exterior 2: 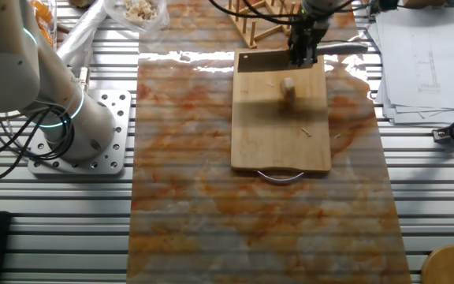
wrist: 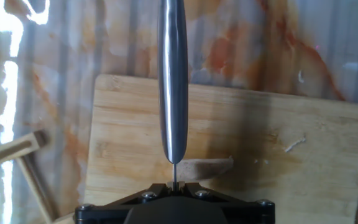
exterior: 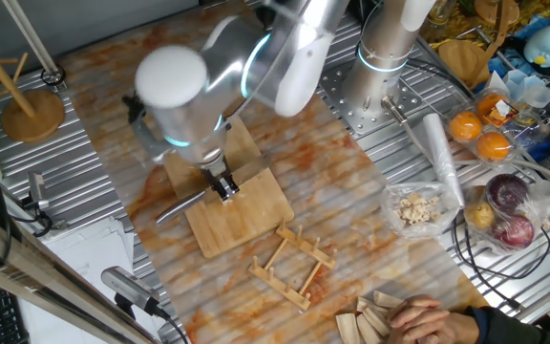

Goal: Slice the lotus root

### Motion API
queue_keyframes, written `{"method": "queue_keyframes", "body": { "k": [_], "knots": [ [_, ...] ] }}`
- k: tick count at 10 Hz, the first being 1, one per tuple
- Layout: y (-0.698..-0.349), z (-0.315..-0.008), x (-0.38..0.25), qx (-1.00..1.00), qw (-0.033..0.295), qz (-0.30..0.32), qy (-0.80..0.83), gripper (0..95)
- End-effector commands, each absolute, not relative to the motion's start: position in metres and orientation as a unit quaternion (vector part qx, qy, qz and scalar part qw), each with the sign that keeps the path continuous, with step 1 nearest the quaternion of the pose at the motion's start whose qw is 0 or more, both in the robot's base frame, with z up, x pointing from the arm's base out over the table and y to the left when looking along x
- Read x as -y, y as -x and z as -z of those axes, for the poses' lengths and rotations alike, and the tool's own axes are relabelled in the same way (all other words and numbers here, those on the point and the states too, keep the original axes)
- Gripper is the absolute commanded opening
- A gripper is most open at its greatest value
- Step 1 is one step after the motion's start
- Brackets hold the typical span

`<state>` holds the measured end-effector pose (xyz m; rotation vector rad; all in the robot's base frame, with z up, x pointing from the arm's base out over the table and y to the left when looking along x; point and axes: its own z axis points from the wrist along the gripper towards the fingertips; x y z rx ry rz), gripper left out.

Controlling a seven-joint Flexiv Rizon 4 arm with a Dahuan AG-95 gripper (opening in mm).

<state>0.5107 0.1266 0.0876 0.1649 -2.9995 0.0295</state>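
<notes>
My gripper [exterior: 223,187] is shut on a steel knife [exterior: 175,210] and holds it over the wooden board [exterior: 256,225]. In the other fixed view the gripper [exterior 2: 302,54] has the blade [exterior 2: 262,60] pointing left and the handle [exterior 2: 345,47] pointing right. The lotus root [exterior 2: 288,88], a small pale piece, lies on the board [exterior 2: 278,142] just in front of the blade. In the hand view the handle [wrist: 173,81] runs upward from the gripper [wrist: 176,185], and the lotus root [wrist: 207,167] lies just right of the blade. The arm hides it in the first fixed view.
A wooden rack [exterior: 294,263] stands next to the board. A clear bag of pale chunks [exterior: 413,208], oranges [exterior: 480,134] and red onions [exterior: 509,196] lie at the right. A person's hand [exterior: 428,320] rests at the front edge. A small sliver [exterior 2: 306,132] lies on the board.
</notes>
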Motion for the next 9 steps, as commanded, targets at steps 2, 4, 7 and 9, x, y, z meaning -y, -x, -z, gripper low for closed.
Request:
{"method": "queue_keyframes", "body": {
  "k": [2, 4, 7, 9],
  "knots": [
    [-0.507, -0.083, -0.121, 0.997, 0.062, -0.015, -0.040, 0.0],
    [-0.507, -0.080, -0.120, 0.997, 0.062, -0.013, -0.035, 0.0],
    [-0.506, -0.076, -0.120, 0.997, 0.062, -0.010, -0.033, 0.0],
    [-0.504, -0.074, -0.120, 0.997, 0.062, -0.011, -0.033, 0.0]
  ]
}}
